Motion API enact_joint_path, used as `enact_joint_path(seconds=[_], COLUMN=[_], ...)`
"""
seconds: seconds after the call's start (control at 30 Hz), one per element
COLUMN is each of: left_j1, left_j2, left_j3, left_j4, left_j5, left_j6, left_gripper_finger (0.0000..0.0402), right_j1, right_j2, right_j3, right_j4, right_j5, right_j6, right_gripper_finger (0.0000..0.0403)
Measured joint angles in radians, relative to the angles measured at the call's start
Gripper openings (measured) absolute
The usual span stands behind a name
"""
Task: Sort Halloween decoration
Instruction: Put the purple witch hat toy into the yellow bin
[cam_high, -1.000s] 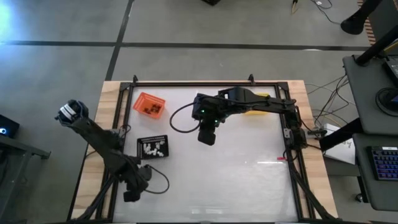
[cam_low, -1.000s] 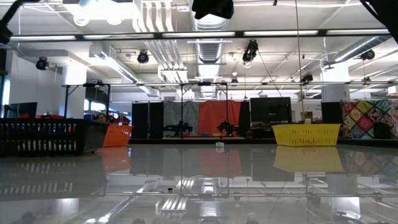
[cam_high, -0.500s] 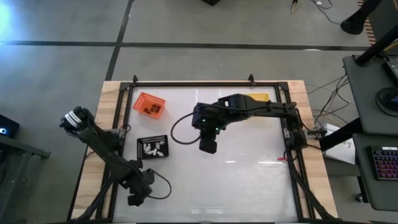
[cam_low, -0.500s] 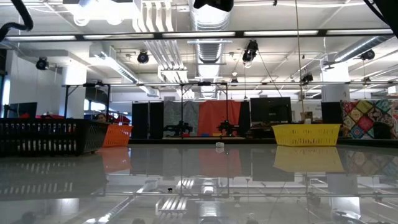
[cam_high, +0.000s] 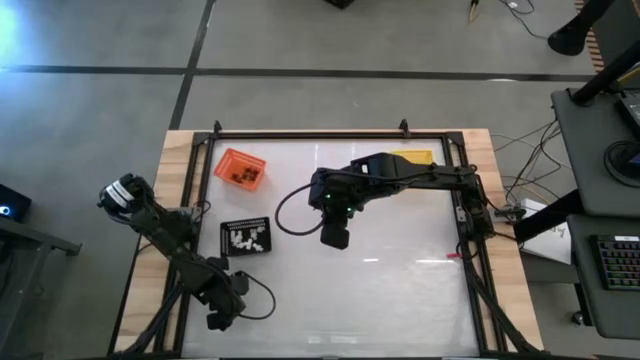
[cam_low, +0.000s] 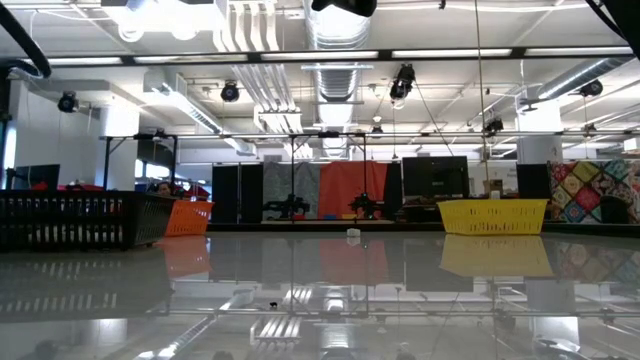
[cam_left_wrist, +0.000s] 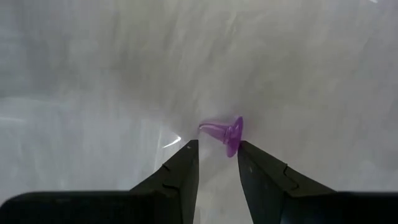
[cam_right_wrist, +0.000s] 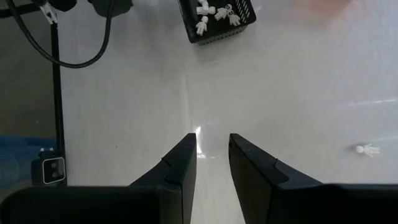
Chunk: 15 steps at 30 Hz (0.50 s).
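A tiny purple trinket (cam_left_wrist: 225, 132), shaped like a pointed hat, lies on its side on the white table. My left gripper (cam_left_wrist: 216, 144) points down at it near the table's near left corner (cam_high: 216, 320). It is open, and its fingertips stand just short of the trinket. My right gripper (cam_high: 334, 237) hangs open high over the table's middle, with nothing between its fingers (cam_right_wrist: 212, 137). Several white figures lie in the black tray (cam_right_wrist: 217, 15). One white figure (cam_right_wrist: 367, 149) lies loose on the table.
The orange tray (cam_high: 240, 168) with dark pieces stands at the far left, and the black tray (cam_high: 246, 236) stands nearer on the left. The yellow tray (cam_high: 412, 157) at the back is partly under my right arm. A dark rail frame (cam_high: 300, 134) borders the table.
My left gripper has sunk toward the table at the near left corner and is still moving slowly. My right gripper has shifted a little toward the table's near edge, staying high. Neither has opened or shut.
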Motion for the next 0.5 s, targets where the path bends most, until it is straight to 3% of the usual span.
enact_joint_path(seconds=[0.5], left_j1=[0.0], left_j2=[-0.006], left_j3=[-0.046], left_j4=[0.063], left_j5=[0.005], left_j6=[0.025], left_gripper_finger=[0.0073], right_j1=[0.0], right_j2=[0.0], right_j3=[0.001], right_j4=[-0.004], right_j5=[0.0], right_j6=[-0.001], right_gripper_finger=[0.0086])
